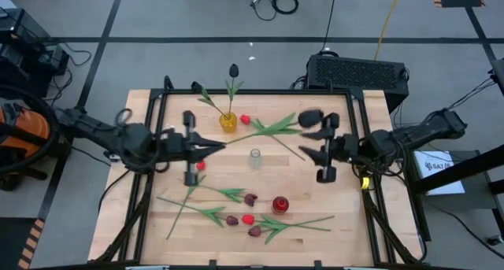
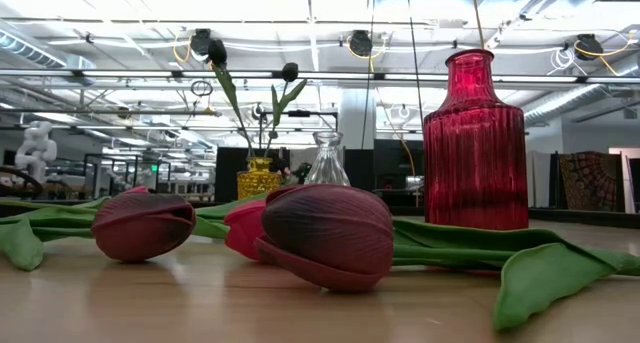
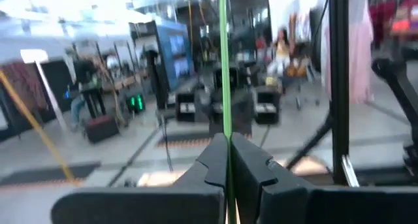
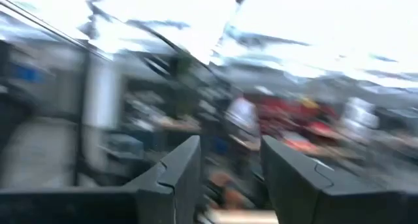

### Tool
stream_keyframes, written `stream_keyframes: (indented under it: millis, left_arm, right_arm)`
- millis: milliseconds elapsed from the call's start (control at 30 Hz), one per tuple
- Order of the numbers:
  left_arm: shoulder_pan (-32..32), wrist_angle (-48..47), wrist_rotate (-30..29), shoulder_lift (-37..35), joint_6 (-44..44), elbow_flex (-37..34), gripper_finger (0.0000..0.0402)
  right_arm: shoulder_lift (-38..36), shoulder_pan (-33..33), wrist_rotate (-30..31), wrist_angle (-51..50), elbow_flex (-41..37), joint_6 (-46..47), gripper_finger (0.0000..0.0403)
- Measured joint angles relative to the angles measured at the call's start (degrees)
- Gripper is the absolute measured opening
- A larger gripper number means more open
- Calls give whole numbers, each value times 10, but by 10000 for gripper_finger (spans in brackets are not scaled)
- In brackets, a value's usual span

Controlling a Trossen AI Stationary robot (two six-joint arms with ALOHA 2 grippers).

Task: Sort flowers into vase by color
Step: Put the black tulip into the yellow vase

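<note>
**Left gripper clamped on a stem, right fingers parted**

Nearest the low camera, a maroon tulip (image 2: 328, 233) and a second maroon head (image 2: 143, 224) lie on the wooden tabletop (image 2: 300, 313), with a red head (image 2: 240, 226) between them and green leaves (image 2: 545, 268) spread alongside. Just behind them a red vase (image 2: 475, 141) stands upright. From above, this vase (image 1: 280, 205) is seen among the loose flowers (image 1: 248, 217) near the front edge.

Toward the middle, a clear vase (image 1: 255, 158) stands empty. The left gripper (image 1: 216, 146) is held to its left, fingers (image 3: 215, 168) closed on a thin green stem (image 3: 224, 74) that runs on past their tips. The right gripper (image 1: 309, 143) is held to the right of the clear vase, fingers (image 4: 179, 168) apart; no object is made out between them.

Farther back, a yellow vase (image 1: 227, 122) holds dark-headed tulips (image 1: 234, 70), with a red head (image 1: 246, 120) lying just beside it and a leafy stem (image 1: 272, 128) stretched toward the right gripper.
</note>
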Motion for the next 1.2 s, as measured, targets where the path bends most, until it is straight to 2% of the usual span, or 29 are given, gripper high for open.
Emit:
stream_keyframes:
  millis: [67, 133, 233, 333, 700, 900, 1033, 1200]
  left_arm:
    - [11, 54, 19, 28, 7, -7, 11]
    - [22, 105, 40, 59, 8, -7, 11]
    - [38, 177, 80, 102, 6, -7, 11]
    - [49, 216, 93, 135, 6, -7, 11]
    - [71, 234, 111, 167, 9, -7, 11]
    - [73, 222, 112, 166, 8, -7, 11]
    - [73, 221, 112, 166, 9, -7, 11]
    - [73, 220, 112, 166, 9, -7, 11]
  right_arm:
    - [25, -13, -69, 37, 14, 16, 147]
    - [46, -25, -108, 51, 36, 32, 146]
    - [76, -44, -138, 36, 78, 42, 146]
    - [103, -59, -172, 27, 111, 45, 146]
    - [159, -87, -241, 27, 179, 39, 146]
    - [187, -95, -244, 28, 197, 49, 141]
    - [191, -95, -245, 28, 197, 48, 109]
    - [189, -95, -245, 28, 197, 42, 25]
